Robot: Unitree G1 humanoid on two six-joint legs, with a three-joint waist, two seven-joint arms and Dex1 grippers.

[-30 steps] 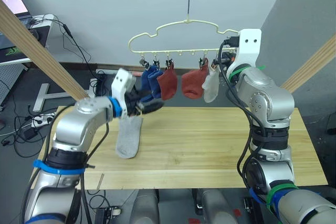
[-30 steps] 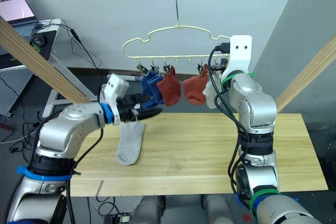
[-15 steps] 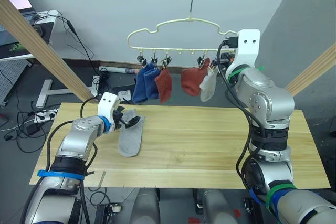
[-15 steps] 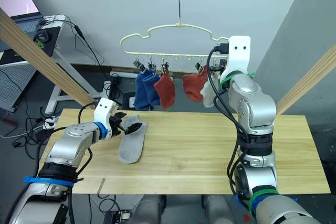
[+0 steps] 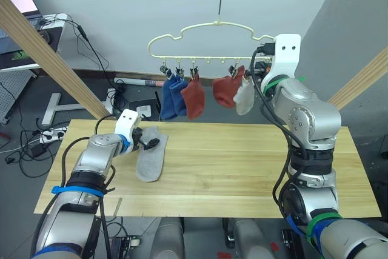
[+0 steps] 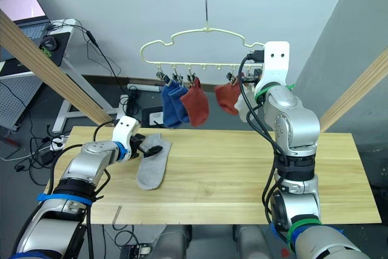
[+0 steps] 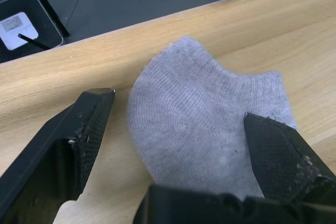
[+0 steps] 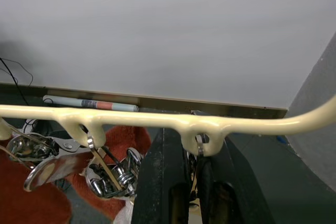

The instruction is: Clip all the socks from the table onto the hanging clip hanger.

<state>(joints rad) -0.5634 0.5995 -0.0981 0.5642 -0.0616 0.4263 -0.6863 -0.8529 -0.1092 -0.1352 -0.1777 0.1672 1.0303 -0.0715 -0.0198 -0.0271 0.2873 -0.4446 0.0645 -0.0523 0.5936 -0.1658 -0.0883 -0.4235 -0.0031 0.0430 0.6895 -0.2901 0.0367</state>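
A light grey sock [image 5: 150,158] lies flat on the left part of the table [image 5: 242,162]. My left gripper [image 5: 151,142] is low over its cuff end and open; in the left wrist view its fingers [image 7: 79,140] stand either side of the sock [image 7: 205,129]. The cream clip hanger [image 5: 200,59] hangs above the far edge. Clipped to it are two blue socks [image 5: 171,96], a rust red sock [image 5: 194,98], a second rust red sock [image 5: 228,90] and a light grey sock [image 5: 244,98]. My right gripper [image 8: 192,153] is shut on the hanger's right end by a clip.
Slanted wooden beams [image 5: 42,53] rise at both sides of the table, with a crossbeam on top that holds the hanger's hook. A desk with a screen [image 5: 18,4] and floor cables lie beyond the far left. The table's right half is bare wood.
My left gripper came down from beside the hanging blue socks to the grey sock on the table. The hanging socks have swung a little. My right gripper stayed at the hanger.
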